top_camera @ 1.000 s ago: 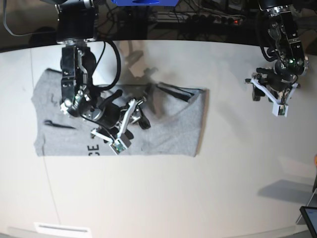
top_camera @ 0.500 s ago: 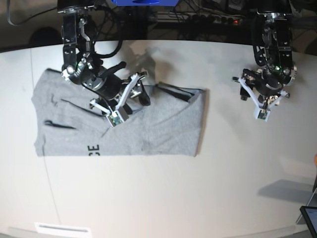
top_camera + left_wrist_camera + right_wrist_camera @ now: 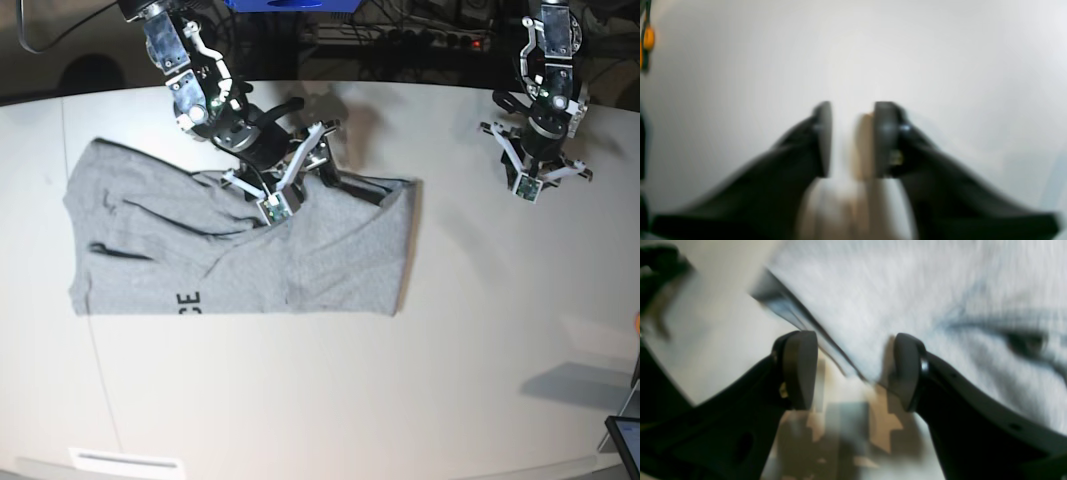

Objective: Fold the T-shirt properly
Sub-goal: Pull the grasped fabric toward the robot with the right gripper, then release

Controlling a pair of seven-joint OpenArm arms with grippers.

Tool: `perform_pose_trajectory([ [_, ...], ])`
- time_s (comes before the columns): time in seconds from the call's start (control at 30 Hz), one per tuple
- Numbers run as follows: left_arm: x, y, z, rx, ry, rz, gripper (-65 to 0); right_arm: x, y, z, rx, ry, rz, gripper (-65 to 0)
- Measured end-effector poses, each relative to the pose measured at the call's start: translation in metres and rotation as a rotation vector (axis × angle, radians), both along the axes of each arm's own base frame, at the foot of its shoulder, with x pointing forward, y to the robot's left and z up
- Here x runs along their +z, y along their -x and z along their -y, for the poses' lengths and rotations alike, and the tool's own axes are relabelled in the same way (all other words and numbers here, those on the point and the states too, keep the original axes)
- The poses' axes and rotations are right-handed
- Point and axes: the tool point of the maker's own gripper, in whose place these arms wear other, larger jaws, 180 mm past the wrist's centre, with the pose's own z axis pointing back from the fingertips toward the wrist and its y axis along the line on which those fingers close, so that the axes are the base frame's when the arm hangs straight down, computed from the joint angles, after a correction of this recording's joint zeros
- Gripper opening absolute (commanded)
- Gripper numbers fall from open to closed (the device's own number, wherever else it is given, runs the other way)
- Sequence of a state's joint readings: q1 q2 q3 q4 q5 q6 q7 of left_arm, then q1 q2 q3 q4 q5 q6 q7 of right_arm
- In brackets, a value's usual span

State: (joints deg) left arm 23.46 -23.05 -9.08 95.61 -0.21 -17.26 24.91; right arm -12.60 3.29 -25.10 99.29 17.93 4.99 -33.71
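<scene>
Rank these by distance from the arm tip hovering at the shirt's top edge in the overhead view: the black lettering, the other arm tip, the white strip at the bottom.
From the right end effector:
1. Black lettering, below-left, on the T-shirt.
2. Left end effector, far across the table.
3. White strip, at the bottom edge.

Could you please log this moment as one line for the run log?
T-shirt: partly folded, flat on table | right claw: open above shirt's far edge, empty | left claw: over bare table, empty

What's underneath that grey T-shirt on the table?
Only the white table shows around the T-shirt. Its layers are folded over each other, with black lettering peeking out near the front edge. Whatever lies beneath the cloth is covered and cannot be seen.
</scene>
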Motion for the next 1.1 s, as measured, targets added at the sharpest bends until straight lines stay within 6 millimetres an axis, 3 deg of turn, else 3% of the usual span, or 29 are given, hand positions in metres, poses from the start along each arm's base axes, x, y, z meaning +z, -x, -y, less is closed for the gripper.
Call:
perform_pose_trajectory([
  [0.1,-0.007,0.003,-0.015,-0.008,0.032,0.093,-50.9,-0.011,0.001,0.01,-0.04,0.023,0.003,-29.7],
  [0.3,0.005,-0.004,-0.009,-0.078,0.094,0.263,-50.9,-0.018,0.006,0.013,-0.053,0.042,0.001,-29.7],
  [0.57,0.015,-0.015,-0.014,-0.066,0.086,0.297,-50.9,-0.018,0.006,0.013,-0.052,0.042,0.0,-30.3],
  [0.73,0.01,-0.012,-0.015,-0.06,0.087,0.283,-50.9,-0.018,0.006,0.012,-0.053,0.037,-0.003,-41.4],
  [0.87,0.011,-0.012,-0.015,-0.061,0.088,0.287,-50.9,-0.016,0.005,0.008,-0.058,0.024,-0.003,-38.2],
  [1.1,0.011,-0.012,-0.014,-0.061,0.089,0.287,-50.9,-0.014,0.007,-0.003,-0.053,0.008,-0.028,-38.6],
])
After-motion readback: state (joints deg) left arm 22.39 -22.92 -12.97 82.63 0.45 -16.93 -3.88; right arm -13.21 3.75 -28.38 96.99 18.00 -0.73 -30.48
